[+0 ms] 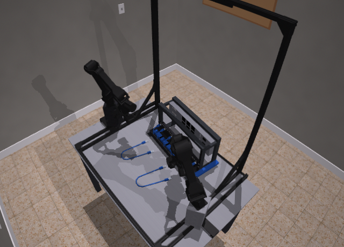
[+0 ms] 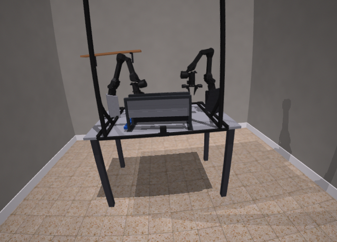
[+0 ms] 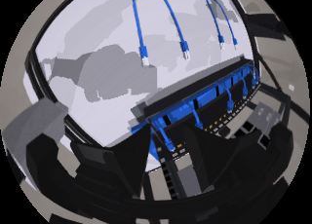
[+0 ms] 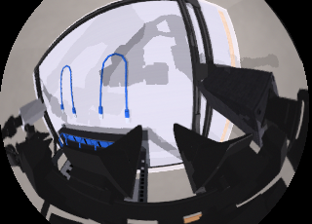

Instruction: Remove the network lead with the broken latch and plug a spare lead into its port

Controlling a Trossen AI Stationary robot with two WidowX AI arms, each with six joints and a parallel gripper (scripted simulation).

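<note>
The patch panel point(image 1: 194, 128) point(image 2: 157, 106) stands in a black rack at the back of the table. Its blue leads point(image 1: 163, 133) point(image 3: 214, 94) point(image 4: 83, 141) sit in a row on the front. My left gripper point(image 3: 167, 126) point(image 1: 170, 164) is open and empty; it hovers close to the near end of that row, where a blue lead shows between the fingers. Two blue spare leads point(image 1: 166, 179) point(image 1: 144, 142) point(image 3: 144, 56) point(image 3: 221, 41) point(image 4: 127, 114) point(image 4: 74, 110) lie in U shapes on the table. My right gripper point(image 4: 157, 128) point(image 2: 194, 92) is open and empty, high above the far end of the table.
A black frame point(image 1: 155, 44) point(image 2: 91, 57) rises from the table's rails around the work area. A blue bar point(image 1: 207, 168) point(image 2: 127, 123) lies at the rack's foot beside the left arm. The right arm's base point(image 1: 110, 116) stands at the middle of the table's far end.
</note>
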